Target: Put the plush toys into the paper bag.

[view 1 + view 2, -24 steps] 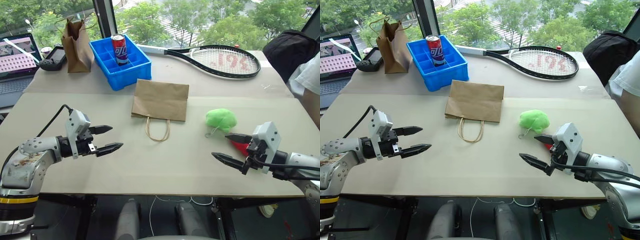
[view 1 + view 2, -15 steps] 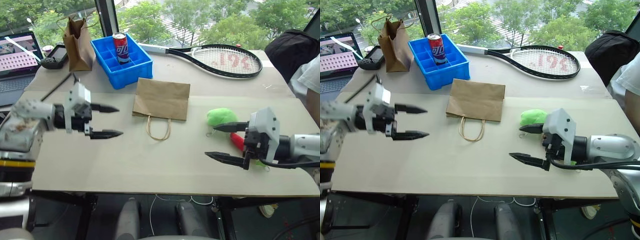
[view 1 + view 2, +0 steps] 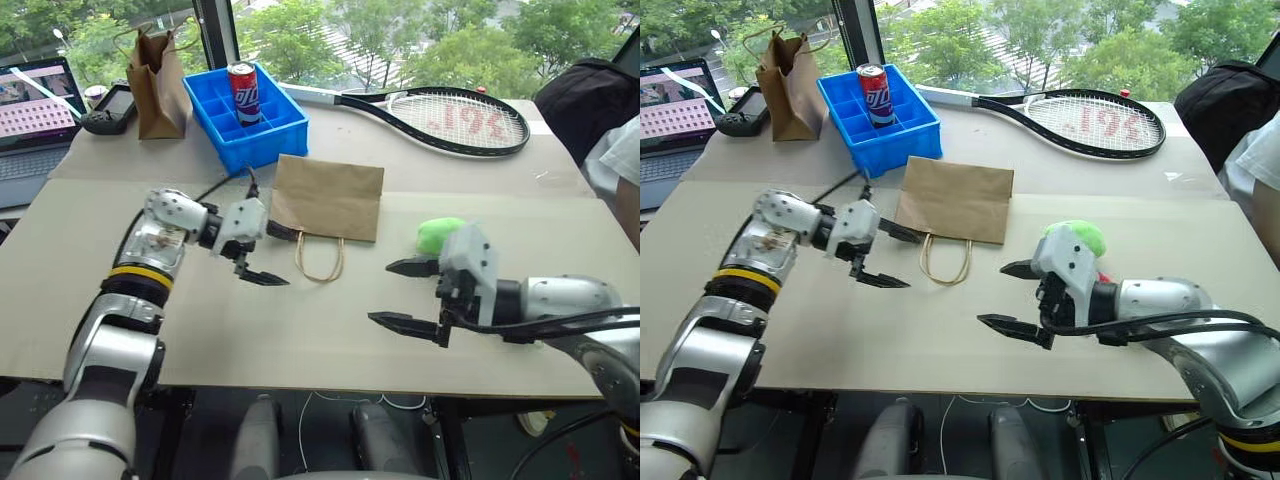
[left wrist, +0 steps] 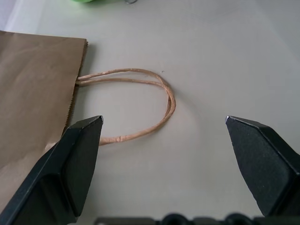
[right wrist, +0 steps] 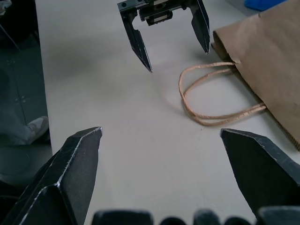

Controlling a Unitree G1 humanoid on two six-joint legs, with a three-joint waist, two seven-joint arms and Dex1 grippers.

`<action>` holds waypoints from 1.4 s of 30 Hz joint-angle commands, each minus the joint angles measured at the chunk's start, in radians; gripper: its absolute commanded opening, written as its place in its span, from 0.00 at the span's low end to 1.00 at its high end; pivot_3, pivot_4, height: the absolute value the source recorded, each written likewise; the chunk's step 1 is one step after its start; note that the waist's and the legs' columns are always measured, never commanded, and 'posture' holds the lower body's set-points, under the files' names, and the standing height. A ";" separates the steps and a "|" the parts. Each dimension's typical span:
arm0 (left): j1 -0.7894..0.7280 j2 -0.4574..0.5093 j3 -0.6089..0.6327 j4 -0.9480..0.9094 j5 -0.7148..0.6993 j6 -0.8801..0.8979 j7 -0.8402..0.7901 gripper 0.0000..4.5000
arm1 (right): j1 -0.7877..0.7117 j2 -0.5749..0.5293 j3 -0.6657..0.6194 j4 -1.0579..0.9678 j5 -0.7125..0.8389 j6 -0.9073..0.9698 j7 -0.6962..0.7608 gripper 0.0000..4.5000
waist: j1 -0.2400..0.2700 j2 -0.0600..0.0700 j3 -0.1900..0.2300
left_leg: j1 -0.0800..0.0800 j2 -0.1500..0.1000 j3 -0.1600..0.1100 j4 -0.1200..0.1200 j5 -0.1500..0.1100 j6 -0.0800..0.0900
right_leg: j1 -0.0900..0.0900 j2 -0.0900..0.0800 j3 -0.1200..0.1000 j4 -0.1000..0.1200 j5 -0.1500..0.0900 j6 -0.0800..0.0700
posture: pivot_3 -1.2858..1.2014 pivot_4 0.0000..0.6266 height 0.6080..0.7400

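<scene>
Left gripper (image 3: 262,254) jaws spread, empty, arm reaching inward beside paper bag (image 3: 326,199) mouth. Right gripper (image 3: 402,293) spread, empty, near table (image 3: 300,330) front edge. Bag flat mid-table. Green plush toy (image 3: 438,233) behind right gripper.

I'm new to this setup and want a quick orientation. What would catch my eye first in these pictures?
A flat brown paper bag lies mid-table, its cord handles toward the robot. The open left hand hovers beside the bag's mouth, and the open right hand hangs over the table in front of a green plush toy. At the back are a blue tray holding a can and a tennis racket.
</scene>
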 commanded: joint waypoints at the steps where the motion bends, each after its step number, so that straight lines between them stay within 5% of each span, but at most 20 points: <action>1: -0.075 -0.026 0.000 0.123 0.061 -0.136 0.045 1.00 | 0.012 -0.004 -0.017 -0.047 -0.004 0.044 -0.053 1.00 | -0.002 0.000 0.000 | 0.000 0.000 0.000 0.000 0.000 0.000 | 0.000 0.000 0.000 0.000 0.000 0.000 | 0.52 0.24 0.42; 6: -0.132 -0.082 0.014 0.252 0.088 -0.191 0.057 1.00 | 0.040 0.002 -0.054 -0.065 0.012 0.075 -0.103 1.00 | -0.002 0.000 0.000 | 0.000 -0.001 -0.001 0.000 0.000 0.000 | 0.000 0.000 0.000 0.000 0.000 0.000 | 0.52 0.24 0.42; 18: -0.155 -0.108 0.024 0.250 -0.036 -0.037 -0.053 0.06 | 0.114 -0.021 -0.100 -0.084 0.001 0.074 -0.114 1.00 | -0.003 0.000 0.000 | 0.000 -0.001 -0.001 0.000 0.000 0.000 | 0.000 0.000 -0.001 0.000 0.000 0.001 | 0.52 0.24 0.42; 21: -0.128 -0.071 -0.029 0.121 -0.155 0.118 -0.053 0.02 | 0.146 -0.023 -0.101 -0.095 0.000 0.069 -0.112 1.00 | -0.003 0.000 0.000 | 0.000 -0.001 -0.001 0.000 0.000 0.000 | 0.000 0.000 -0.001 0.000 0.000 0.001 | 0.52 0.24 0.42; 27: -0.017 0.010 0.001 -0.423 -0.386 0.729 -0.021 0.02 | 0.239 0.049 -0.082 -0.126 -0.005 0.051 -0.158 1.00 | -0.005 0.000 0.000 | 0.000 0.000 -0.003 0.000 0.000 0.000 | 0.001 0.000 -0.002 0.001 0.000 0.001 | 0.52 0.24 0.42; 31: 0.040 0.049 0.048 -0.729 -0.515 1.096 0.122 0.00 | 0.249 0.137 -0.025 -0.097 -0.069 0.011 -0.216 0.77 | -0.006 0.000 0.000 | 0.002 0.000 -0.003 0.000 0.000 0.000 | 0.003 0.000 -0.002 0.001 0.000 0.001 | 0.52 0.24 0.42; 35: 0.007 0.008 0.148 -0.808 -0.613 1.378 0.323 0.00 | 0.197 0.250 0.053 -0.062 -0.133 -0.030 -0.271 0.47 | -0.006 0.000 0.000 | 0.004 0.000 -0.003 0.000 0.001 0.000 | 0.003 0.001 -0.002 0.003 -0.003 0.006 | 0.52 0.24 0.42; 41: 0.001 -0.114 0.270 -0.924 -0.715 1.580 0.577 0.00 | 0.080 0.386 0.162 0.065 -0.245 -0.072 -0.318 0.01 | -0.003 0.000 0.000 | 0.004 0.000 -0.003 0.000 0.002 0.001 | 0.003 0.001 -0.002 0.003 -0.003 0.006 | 0.52 0.24 0.42; 42: 0.002 -0.130 0.285 -0.938 -0.736 1.613 0.605 0.00 | 0.051 0.414 0.179 0.100 -0.268 -0.086 -0.329 0.01 | -0.003 0.000 0.000 | 0.004 0.000 -0.003 0.000 0.002 0.001 | 0.003 0.001 -0.002 0.003 -0.002 0.005 | 0.52 0.24 0.42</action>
